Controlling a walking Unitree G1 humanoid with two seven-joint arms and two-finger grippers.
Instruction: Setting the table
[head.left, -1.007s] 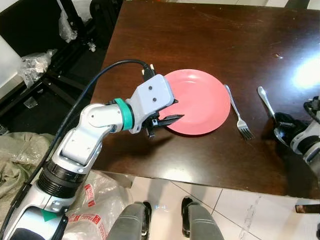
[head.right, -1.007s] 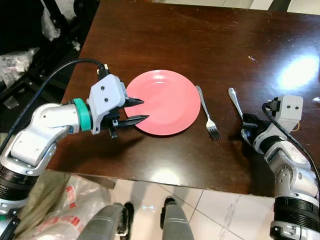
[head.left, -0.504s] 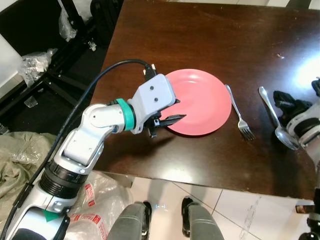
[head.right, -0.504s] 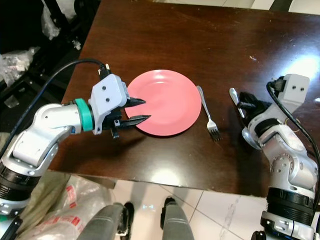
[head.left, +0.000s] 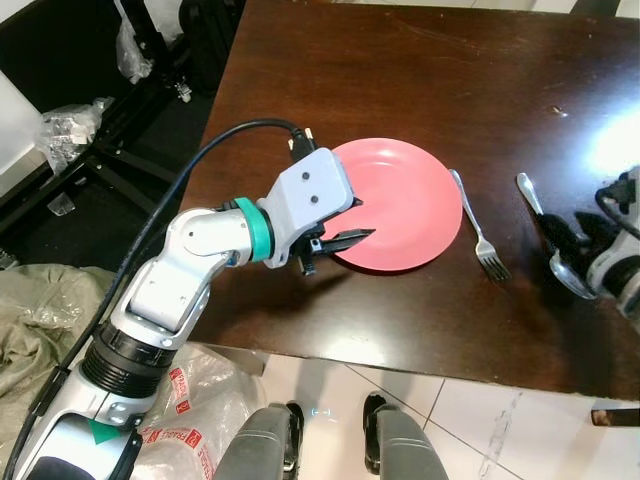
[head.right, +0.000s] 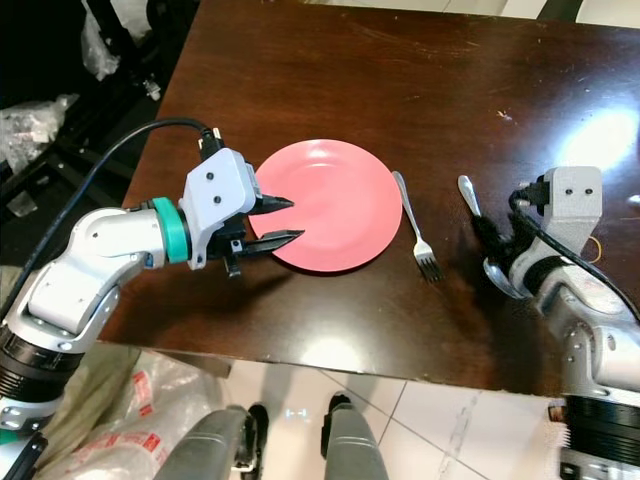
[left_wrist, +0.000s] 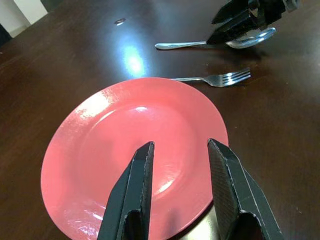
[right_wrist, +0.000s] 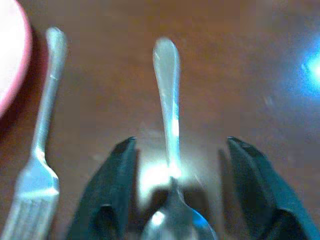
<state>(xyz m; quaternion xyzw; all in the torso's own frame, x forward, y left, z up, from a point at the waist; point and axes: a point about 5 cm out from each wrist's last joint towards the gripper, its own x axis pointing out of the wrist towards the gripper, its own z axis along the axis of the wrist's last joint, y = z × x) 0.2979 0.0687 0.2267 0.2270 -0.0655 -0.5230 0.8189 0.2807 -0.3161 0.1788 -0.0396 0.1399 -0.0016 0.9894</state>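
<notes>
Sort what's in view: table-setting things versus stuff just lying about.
For the job: pink plate, fork, spoon, all on the dark table.
Lying about: plastic bags on the floor, crumpled cloth, black stand beside the table.

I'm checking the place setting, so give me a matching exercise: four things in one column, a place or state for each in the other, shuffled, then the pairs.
Things:
1. plate
2. fork
3. spoon
4. left gripper

Places or states:
A. lies between the right gripper's open fingers
B. lies between the plate and the spoon
C. open, fingers at the plate's left rim
D. pink, left of the fork on the table

Pairs: 1-D, 2-B, 3-A, 4-C
</notes>
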